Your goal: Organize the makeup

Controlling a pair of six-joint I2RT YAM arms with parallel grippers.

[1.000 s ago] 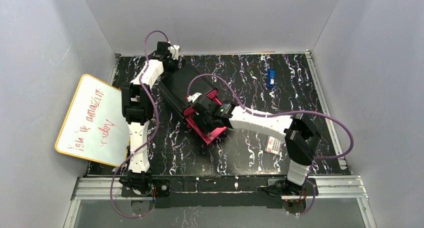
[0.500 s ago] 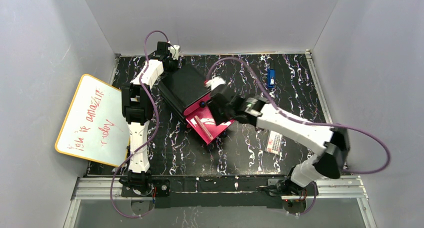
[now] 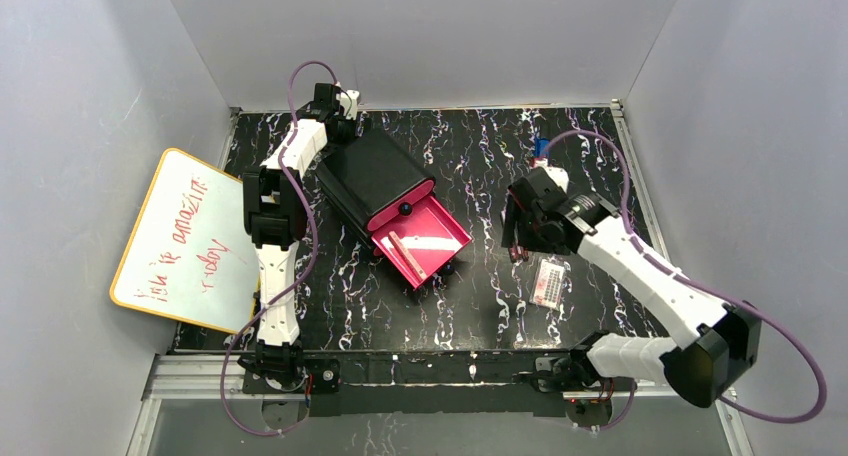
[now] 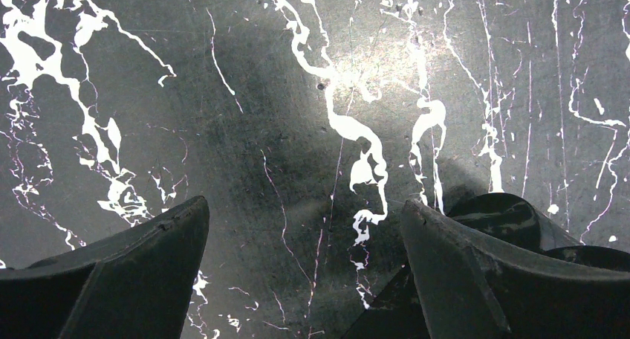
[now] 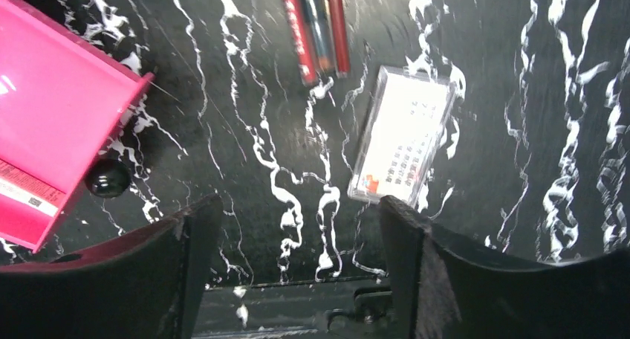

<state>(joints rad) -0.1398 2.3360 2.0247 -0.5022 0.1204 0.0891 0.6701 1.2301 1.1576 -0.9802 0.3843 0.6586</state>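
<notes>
My right pincer (image 5: 297, 209) hangs wide open over the dark marbled table (image 5: 245, 153), with nothing between its two black fingers. In the wrist view, the flat pale palette (image 5: 405, 134) lies just beyond the fingertips. Near its far corner, three thin sticks (image 5: 316, 27) lie side by side and touching: two red, with a darker one between them. To the left, the pink drawer (image 5: 52, 108) stands pulled out of the black box (image 3: 372, 171), and its round black knob (image 5: 108, 177) sits close to one finger. From above I see one more stick lying inside the drawer. I cannot see any round disc or compact in these views. My left pincer (image 4: 304, 212) is also wide open and empty, hovering over the table near the far corner of the box.

I judge the sticks to be the main risk. Because they touch, closing on one may nudge the others and send them rolling across the smooth table. If I close across all three, one could squeeze out sideways. The palette is thin and lies flat, so the fingers may scrape the table or push it along instead of lifting it. It could also slide into the sticks. A careless swing toward the drawer could catch the knob or the drawer's corner and push the drawer partly shut.
</notes>
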